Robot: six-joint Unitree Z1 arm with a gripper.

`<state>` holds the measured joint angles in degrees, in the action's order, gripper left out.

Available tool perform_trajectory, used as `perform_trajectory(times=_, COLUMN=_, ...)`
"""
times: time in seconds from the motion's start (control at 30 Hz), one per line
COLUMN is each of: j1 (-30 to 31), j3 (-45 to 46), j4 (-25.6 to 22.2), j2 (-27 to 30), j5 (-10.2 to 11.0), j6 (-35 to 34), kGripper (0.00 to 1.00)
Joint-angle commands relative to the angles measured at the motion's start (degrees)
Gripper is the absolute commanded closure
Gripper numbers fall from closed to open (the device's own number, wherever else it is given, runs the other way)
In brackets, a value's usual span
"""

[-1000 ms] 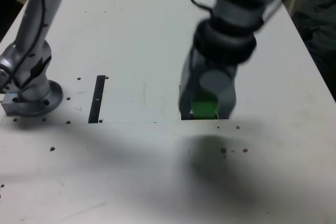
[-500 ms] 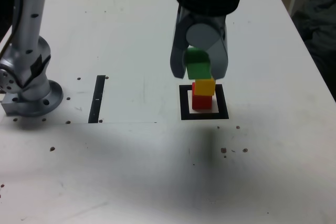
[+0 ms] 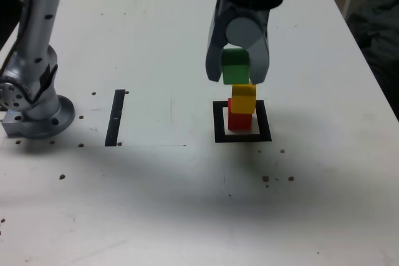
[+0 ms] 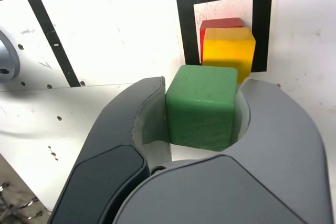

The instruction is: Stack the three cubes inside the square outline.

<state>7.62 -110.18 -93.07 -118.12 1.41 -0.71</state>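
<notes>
Item 1. Arm base (image 3: 34,113): bolted at the exterior view's left on the white table (image 3: 156,35). Set well apart from the work area, which leaves the arm free to reach over it.

Item 2. Straight black strip (image 3: 116,117): lies flat just beside the base, toward the exterior view's right. Carries nothing; no part in the stack.

Item 3. Square outline (image 3: 242,137): black frame with white centre, further to the exterior view's right. Serves as the marked footprint for the tower.

Item 4. Red cube (image 3: 239,120): sits inside the frame on the white centre, as the bottom layer.

Item 5. Yellow cube (image 3: 244,98): rests on the red one, slightly offset in the wrist view, so that a red edge shows beside it. Second layer; its top is the landing face for the last block.

Item 6. Green cube (image 3: 235,68): held above the yellow one, upright. Whether they touch cannot be told. Judged to be positioned for lowering and release as the third layer.

Item 7. Gripper (image 3: 237,71): pointing down over the stack, jaws clenched on the green cube's two opposite sides, open only by the cube's width. It touches nothing else.
</notes>
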Motion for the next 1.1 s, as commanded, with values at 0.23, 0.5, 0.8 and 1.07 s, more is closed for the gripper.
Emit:
perform_trajectory(times=0.23, j1=-0.5, j3=-2.0, j4=-0.7, j2=-3.1, j5=-0.7, j6=1.0, kGripper=0.80)
perform_trajectory(times=0.5, j1=-1.0, j3=-2.2, j4=-0.5, j2=-4.0, j5=-0.7, j6=1.2, kGripper=0.80)
perform_trajectory(times=0.8, j1=-1.4, j3=-1.7, j4=-0.2, j2=-4.4, j5=-0.6, j6=2.0, kGripper=0.21)
perform_trajectory(times=1.07, j1=-1.5, j3=-1.8, j4=-0.2, j2=-4.4, j5=-0.6, j6=2.1, kGripper=0.01)
